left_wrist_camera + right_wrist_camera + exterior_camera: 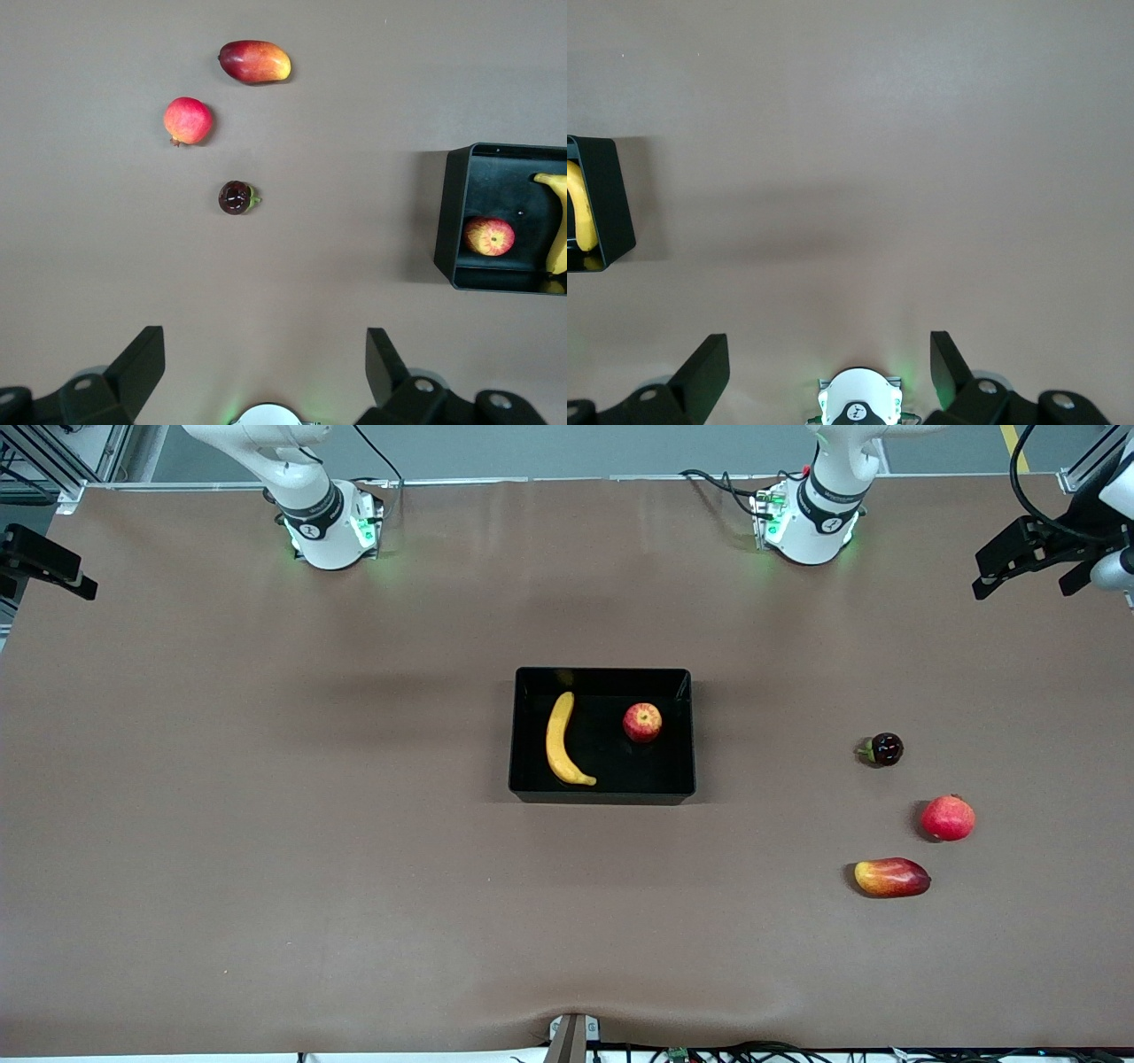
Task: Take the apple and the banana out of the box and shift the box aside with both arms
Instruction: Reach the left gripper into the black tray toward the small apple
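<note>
The box (pixel 602 793) sits mid-table, between the two arms' ends. In it lie the banana (pixel 561 740), toward the right arm's end, and the apple (pixel 642 722), toward the left arm's end (apart, not touching). Toward the left arm's end, well apart from the box, three more fruits lie on the table (pixel 266 824): a small dark fruit (pixel 884 749) farthest from the camera, a round fruit (pixel 948 818) nearer, and the mango (pixel 891 878) nearest.

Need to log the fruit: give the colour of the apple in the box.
Red with yellowish streaks; the apple shows best in the left wrist view.
</note>
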You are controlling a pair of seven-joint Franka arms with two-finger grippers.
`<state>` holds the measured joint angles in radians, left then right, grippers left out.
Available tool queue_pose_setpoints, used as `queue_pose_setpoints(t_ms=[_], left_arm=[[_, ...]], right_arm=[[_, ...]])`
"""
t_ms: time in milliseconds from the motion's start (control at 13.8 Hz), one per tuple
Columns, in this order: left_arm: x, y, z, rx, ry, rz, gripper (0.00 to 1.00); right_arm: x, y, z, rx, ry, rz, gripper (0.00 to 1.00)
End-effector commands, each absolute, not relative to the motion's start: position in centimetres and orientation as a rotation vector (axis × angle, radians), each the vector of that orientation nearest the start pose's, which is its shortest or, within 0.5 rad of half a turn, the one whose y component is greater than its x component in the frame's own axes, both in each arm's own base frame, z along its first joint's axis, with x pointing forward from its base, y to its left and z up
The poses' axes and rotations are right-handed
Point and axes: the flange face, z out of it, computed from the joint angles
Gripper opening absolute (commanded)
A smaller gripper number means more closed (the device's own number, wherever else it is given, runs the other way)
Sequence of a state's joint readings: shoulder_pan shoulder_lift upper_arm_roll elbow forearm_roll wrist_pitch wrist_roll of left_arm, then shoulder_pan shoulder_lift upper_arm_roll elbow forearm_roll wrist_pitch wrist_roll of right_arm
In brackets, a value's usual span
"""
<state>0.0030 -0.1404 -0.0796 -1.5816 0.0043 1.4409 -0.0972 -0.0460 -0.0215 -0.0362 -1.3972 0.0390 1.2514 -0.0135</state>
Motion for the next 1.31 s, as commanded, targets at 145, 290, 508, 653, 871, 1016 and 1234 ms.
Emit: queue_pose_setpoints(t_ms=[145,290,508,653,871,1016,1234], left_arm=[[49.3,-3.9,69.0,-3.126,-0.033,0.025,1.00],[50.4,-5.6,68.1,-3.091,0.016,0.042,1.00],[51.3,-11.6,66.1,-3.110,0.114,0.057,1.00],[52.3,-16.1,62.8,-3.119,0.015,0.124,1.00],[52.5,-23.1,58.4,-3.122,-0.097,0.177,1.00],[51.7,-27.6,54.7,-3.106,-0.167,0.174,1.00],[50.2,-33.4,49.5,-3.055,-0.141,0.058,1.00]], right_arm=[[50.2,-4.1,69.3,-3.072,0.090,0.167,1.00],[50.2,-4.1,69.3,-3.072,0.090,0.167,1.00],[50.2,-4.1,69.3,-3.072,0.090,0.169,1.00],[50.2,-4.0,69.3,-3.072,0.088,0.169,1.00],[50.3,-3.8,69.3,-3.072,0.083,0.169,1.00],[50.3,-3.8,69.3,-3.072,0.086,0.167,1.00],[50.3,-3.8,69.3,-3.073,0.083,0.165,1.00]])
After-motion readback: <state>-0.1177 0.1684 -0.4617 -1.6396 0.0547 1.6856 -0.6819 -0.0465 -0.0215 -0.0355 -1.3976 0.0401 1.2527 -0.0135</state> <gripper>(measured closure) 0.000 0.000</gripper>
